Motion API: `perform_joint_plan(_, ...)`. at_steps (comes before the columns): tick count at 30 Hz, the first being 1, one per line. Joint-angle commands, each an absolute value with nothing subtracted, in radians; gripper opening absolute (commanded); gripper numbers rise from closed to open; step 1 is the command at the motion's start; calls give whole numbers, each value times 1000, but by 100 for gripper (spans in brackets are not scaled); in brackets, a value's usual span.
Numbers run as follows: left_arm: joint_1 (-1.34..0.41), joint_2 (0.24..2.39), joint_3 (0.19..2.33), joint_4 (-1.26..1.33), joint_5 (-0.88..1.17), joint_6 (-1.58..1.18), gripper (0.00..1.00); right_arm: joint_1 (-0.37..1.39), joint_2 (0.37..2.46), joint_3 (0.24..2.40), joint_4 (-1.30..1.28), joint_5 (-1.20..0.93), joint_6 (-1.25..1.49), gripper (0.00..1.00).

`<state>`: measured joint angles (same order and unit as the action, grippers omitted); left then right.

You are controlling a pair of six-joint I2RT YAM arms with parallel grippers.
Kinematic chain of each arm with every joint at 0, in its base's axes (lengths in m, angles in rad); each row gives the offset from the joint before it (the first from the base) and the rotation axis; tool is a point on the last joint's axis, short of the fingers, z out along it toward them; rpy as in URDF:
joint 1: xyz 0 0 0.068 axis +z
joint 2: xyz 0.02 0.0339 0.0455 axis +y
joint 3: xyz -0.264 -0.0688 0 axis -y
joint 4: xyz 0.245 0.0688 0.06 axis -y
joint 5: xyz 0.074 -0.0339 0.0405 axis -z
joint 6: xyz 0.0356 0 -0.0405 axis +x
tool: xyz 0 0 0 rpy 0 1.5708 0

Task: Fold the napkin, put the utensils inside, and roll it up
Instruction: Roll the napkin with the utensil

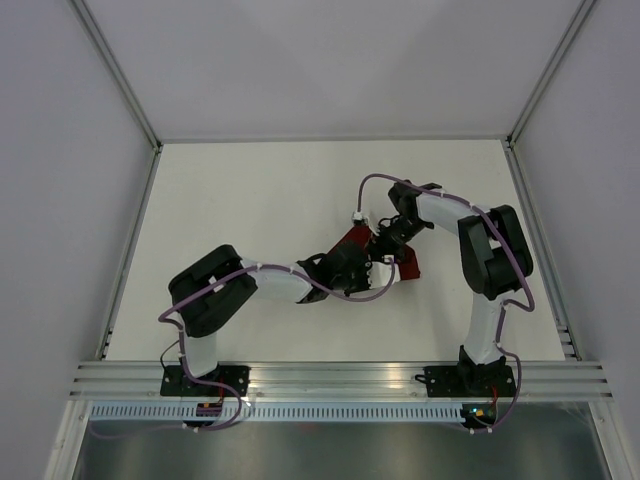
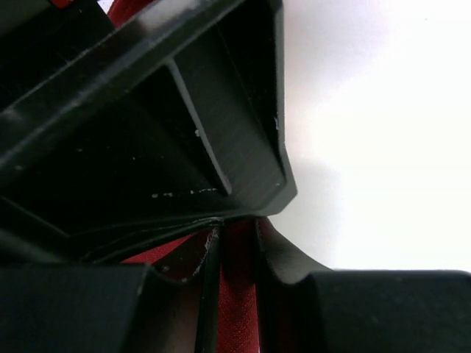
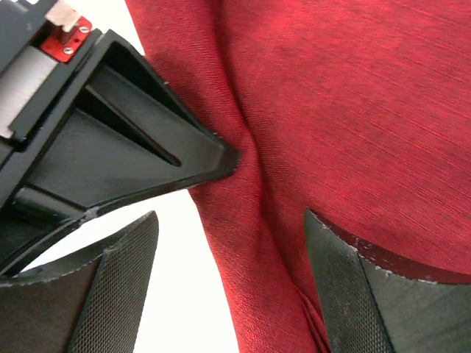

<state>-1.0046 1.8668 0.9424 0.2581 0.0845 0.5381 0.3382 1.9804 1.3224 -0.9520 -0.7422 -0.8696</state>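
**Overhead and wrist views: one counter, two arms, one cloth, read from the near edge outward.**

One metal rail (image 1: 340, 378) runs along the near edge and carries both arm bases, one left and one right. Two arms rise from it. The left arm (image 1: 215, 295) bends right toward the centre. The right arm (image 1: 492, 255) reaches far and then bends left, so the two meet at mid-counter. Two purple cables (image 1: 384, 180) are present, one along each arm.

Two hands work at one spot. The left hand (image 2: 237, 257) is pressed together on a strip of the napkin (image 3: 331, 110); red cloth fills the narrow gap between its two fingers (image 2: 368, 309). The right hand (image 3: 229, 243), just beyond it, stands spread. Its two textured fingers (image 3: 103, 294) straddle a ridge of the cloth, and bare counter shows between one of them and the fabric. In the right wrist view, one finger of the left hand touches a crease of the cloth.

The single napkin, maroon and unpatterned, lies bunched at the centre of the white counter (image 1: 250, 190). In the overhead view the two hands largely hide it. Beyond it the counter runs to three pale walls (image 1: 330, 60): left, right and far.
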Motion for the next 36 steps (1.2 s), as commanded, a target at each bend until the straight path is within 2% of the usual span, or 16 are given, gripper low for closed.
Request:
perform_joint_plan(1, -991, 1931, 965, 101, 207, 460, 2, 319, 1945, 1302, -842, -650, -821, 86)
perform_joint_plan(15, -887, 1953, 1086, -115, 426, 339, 2, 95, 1741, 1255, -718, -703, -742, 85)
perform_joint_plan(24, -822, 2088, 1249, -316, 578, 247, 2, 80, 1369, 948, -513, -738, -776, 80)
perform_joint_plan(28, -799, 2161, 1316, -393, 627, 195, 3, 151, 1260, 807, -463, -723, -842, 80)
perform_joint_plan(31, -785, 2203, 1345, -437, 670, 187, 4, 277, 1149, 679, -347, -612, -841, 80)
perform_joint_plan(36, -767, 2241, 1361, -474, 724, 186, 5, 466, 1101, 540, -155, -392, -844, 75)
